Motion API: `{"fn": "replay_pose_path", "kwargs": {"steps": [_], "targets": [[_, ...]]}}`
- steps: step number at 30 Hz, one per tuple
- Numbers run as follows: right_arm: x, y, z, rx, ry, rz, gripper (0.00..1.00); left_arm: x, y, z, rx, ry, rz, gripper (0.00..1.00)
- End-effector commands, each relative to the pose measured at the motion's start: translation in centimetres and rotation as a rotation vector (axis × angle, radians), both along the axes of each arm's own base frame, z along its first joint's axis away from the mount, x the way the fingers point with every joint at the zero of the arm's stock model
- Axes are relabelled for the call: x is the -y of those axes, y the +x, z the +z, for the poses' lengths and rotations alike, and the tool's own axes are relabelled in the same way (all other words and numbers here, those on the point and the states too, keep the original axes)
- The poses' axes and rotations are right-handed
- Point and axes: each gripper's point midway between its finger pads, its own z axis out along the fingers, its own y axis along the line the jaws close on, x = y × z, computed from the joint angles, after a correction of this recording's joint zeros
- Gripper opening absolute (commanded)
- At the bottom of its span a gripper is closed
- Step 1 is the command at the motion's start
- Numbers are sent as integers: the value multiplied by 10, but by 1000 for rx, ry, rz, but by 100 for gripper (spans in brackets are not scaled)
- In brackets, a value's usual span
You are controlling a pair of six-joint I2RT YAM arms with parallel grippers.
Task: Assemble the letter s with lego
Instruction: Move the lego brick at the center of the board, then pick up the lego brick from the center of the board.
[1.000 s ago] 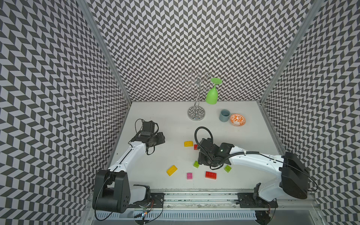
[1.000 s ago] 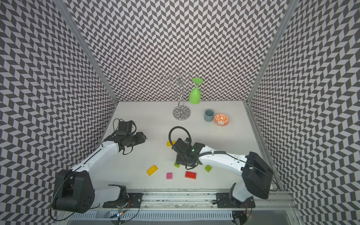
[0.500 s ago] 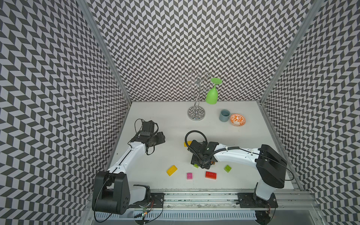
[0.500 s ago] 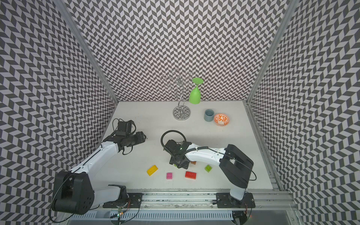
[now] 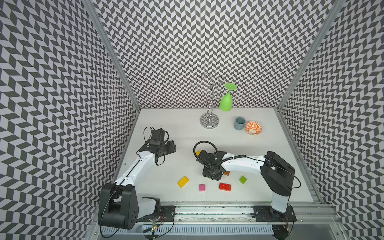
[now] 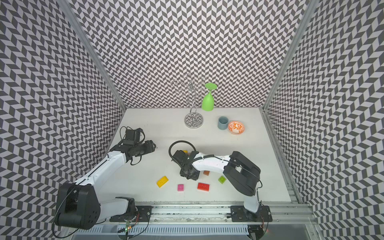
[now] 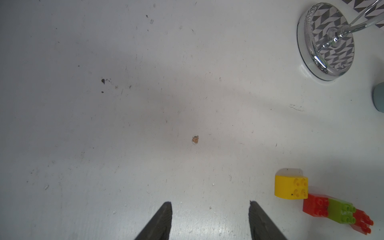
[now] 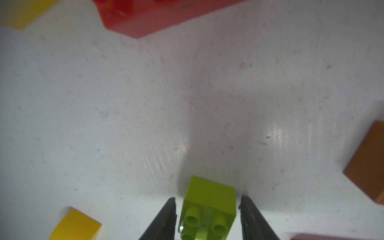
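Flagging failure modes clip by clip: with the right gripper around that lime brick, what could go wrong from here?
1. The lime green brick reaches past the fingertips of the right gripper, so a pinch may hold only part and let it twist.
2. The brown brick lies beside that gripper and could get nudged.

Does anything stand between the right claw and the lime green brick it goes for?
Nothing visible does. The right claw straddles the lime green brick, one finger on each side; the brown brick lies apart, off to the side.
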Motion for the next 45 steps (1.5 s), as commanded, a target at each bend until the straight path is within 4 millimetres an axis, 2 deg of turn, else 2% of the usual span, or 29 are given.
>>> {"fn": "replay_pose_path", "kwargs": {"steps": [1, 5, 7, 14, 18, 25, 28, 32, 35, 38, 42, 45], "targets": [[0, 6, 2, 35, -25, -6, 40, 1, 2, 8, 39, -10, -9, 61], [5, 11, 5, 65, -50, 17, 23, 1, 2, 9, 41, -12, -9, 61], [6, 14, 6, 80, -68, 37, 17, 1, 2, 9, 41, -12, -9, 60], [11, 30, 3, 102, -171, 131, 16, 0, 2, 10, 44, -13, -6, 60], [12, 36, -2, 99, -207, 162, 23, -1, 3, 11, 47, -11, -2, 60], [12, 42, 4, 109, -214, 175, 52, -3, 2, 10, 44, -9, 2, 61], [12, 44, 16, 126, -208, 178, 61, -3, 3, 9, 43, -8, 3, 61], [14, 44, 44, 169, -164, 189, 63, -4, 3, 10, 45, -7, 7, 61], [28, 36, 69, 208, -126, 197, 65, -4, 3, 10, 44, -6, 6, 61], [58, 22, 82, 223, -110, 153, 68, -4, 2, 10, 45, -7, 7, 61], [109, -2, 76, 166, -79, 2, 72, -4, 3, 10, 46, -7, 8, 61], [138, -17, 64, 120, -68, -99, 74, -4, 3, 9, 43, -7, 8, 61]]}}
